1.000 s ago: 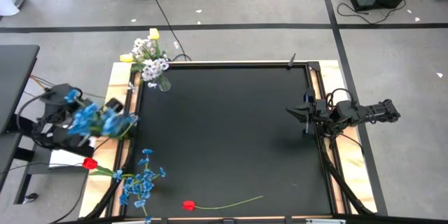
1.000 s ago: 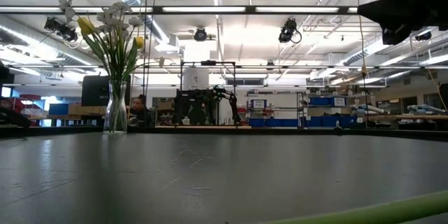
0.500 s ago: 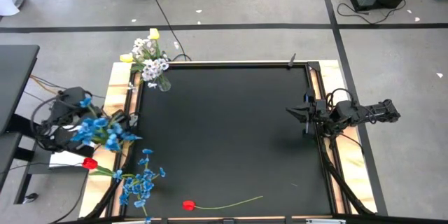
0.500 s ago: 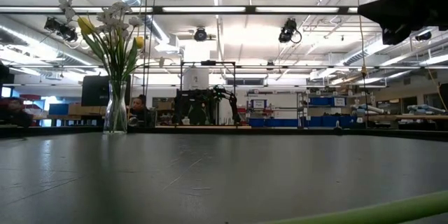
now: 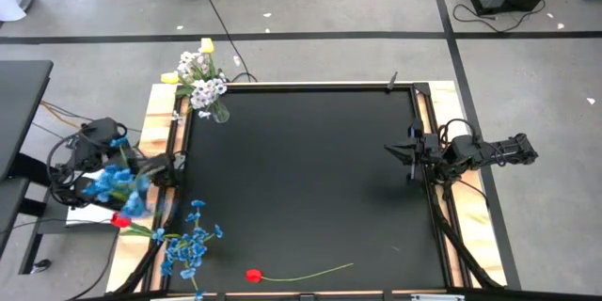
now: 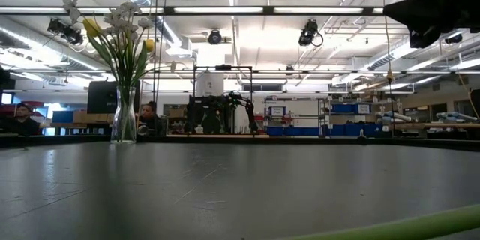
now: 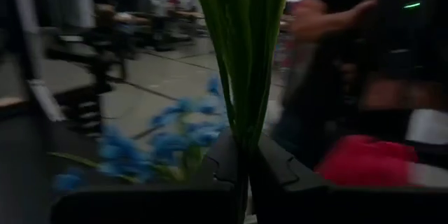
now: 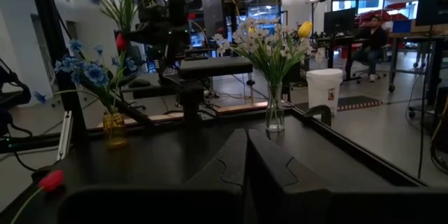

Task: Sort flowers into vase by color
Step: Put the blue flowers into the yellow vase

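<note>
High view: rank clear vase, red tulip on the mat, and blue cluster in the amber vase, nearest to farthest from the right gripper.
From the right gripper, shut at the mat's right edge:
1. red tulip, front edge, stalk reaching right
2. clear vase, back-left corner
3. blue cluster, front-left corner

two vases [image 5: 218, 111], two red tulips [image 5: 252, 276], two blue clusters [image 5: 188, 245].

Bright ceiling strip lights; left wrist view dim, seemingly motion-blurred.
</note>
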Tool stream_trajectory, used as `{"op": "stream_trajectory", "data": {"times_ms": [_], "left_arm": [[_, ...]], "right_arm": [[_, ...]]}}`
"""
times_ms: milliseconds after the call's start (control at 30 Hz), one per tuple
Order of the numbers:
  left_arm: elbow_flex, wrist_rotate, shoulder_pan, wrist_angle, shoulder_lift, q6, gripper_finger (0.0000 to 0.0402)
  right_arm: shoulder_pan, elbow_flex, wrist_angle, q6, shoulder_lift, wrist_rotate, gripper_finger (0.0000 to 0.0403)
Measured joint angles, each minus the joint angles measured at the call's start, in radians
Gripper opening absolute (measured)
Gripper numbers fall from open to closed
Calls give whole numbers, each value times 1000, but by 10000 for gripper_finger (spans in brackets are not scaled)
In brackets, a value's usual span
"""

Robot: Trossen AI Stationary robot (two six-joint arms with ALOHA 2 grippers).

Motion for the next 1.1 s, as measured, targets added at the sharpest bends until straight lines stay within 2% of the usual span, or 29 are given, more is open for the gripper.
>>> {"op": "stream_trajectory", "data": {"times_ms": [200, 333, 600, 700, 800, 1100], "left_arm": [[-42, -89, 55, 70, 1, -5, 18], [-115, -183, 105, 141, 2, -117, 18], [-271, -332, 115, 591, 4, -411, 17], [-324, -357, 86, 702, 11, -493, 17], [-359, -380, 36, 703, 11, -515, 17], [-383, -545, -199, 693, 11, -444, 17]], "right_arm": [[0, 0, 0, 0, 0, 0, 22], [0, 0, 0, 0, 0, 0, 21], [0, 0, 0, 0, 0, 0, 21], [0, 0, 0, 0, 0, 0, 20], [0, 0, 0, 0, 0, 0, 21], [0, 0, 0, 0, 0, 0, 22]]}}
